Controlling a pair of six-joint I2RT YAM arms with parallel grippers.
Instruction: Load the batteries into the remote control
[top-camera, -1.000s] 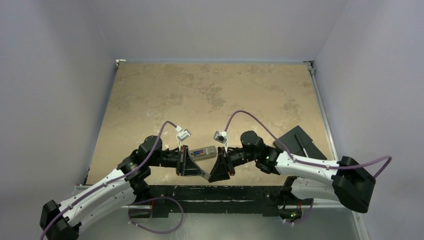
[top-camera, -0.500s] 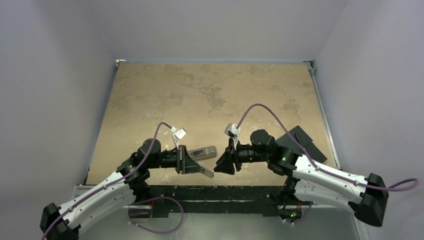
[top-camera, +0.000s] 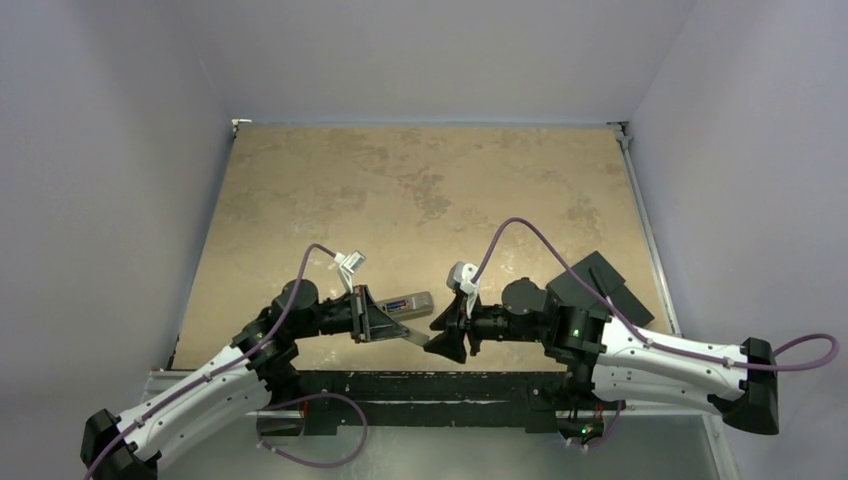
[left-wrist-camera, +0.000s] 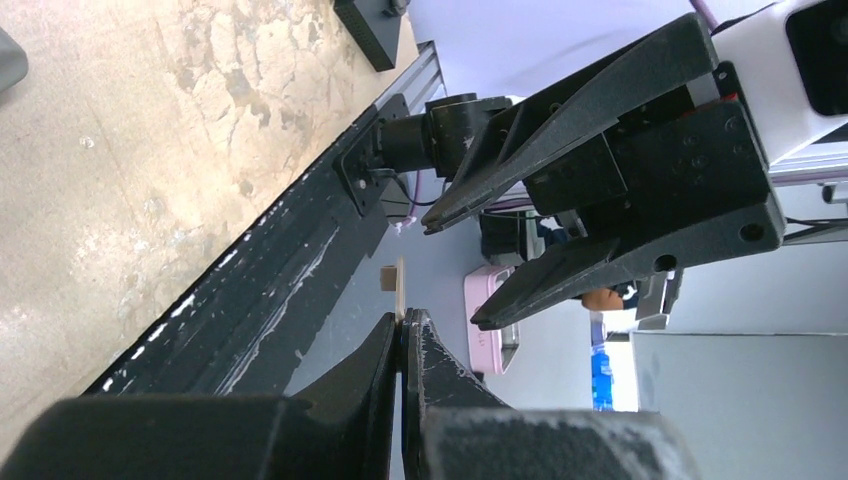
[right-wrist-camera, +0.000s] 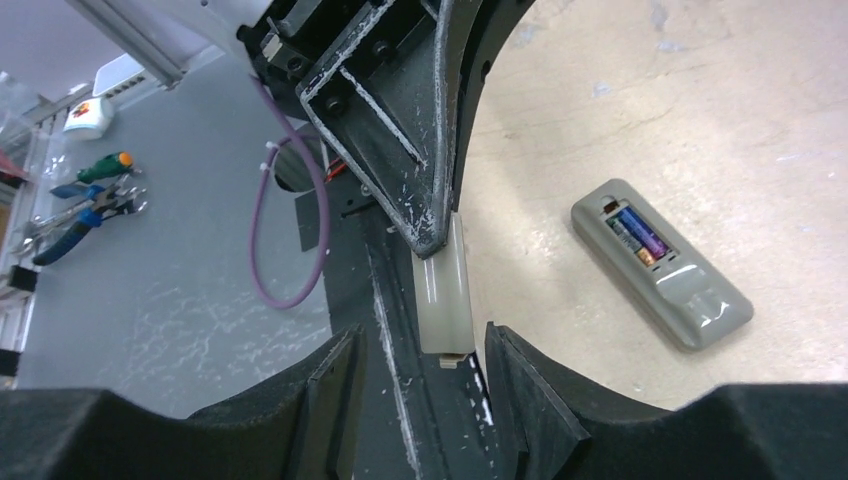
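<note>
Remote control lies flat on the desk, grey underside up, its recess uncovered and both batteries seated side by side inside, one purple, one dark with a brassy end. Near it, over the desk's near edge, the left end effector has its fingers pressed together on a small flat grey cover piece, gripping it by one end so the rest juts out toward the other arm. From the left wrist camera the piece shows only as a thin edge. The right end effector faces it with fingers spread wide, one on either side of the cover piece's free end, holding nothing; whether either finger touches the piece cannot be told. From above, the two arms meet tip to tip in front of their bases, with the remote control just beyond them, nearer the left arm. A flat black slab sits well apart by the desk's right edge, partly behind the right arm.
</note>
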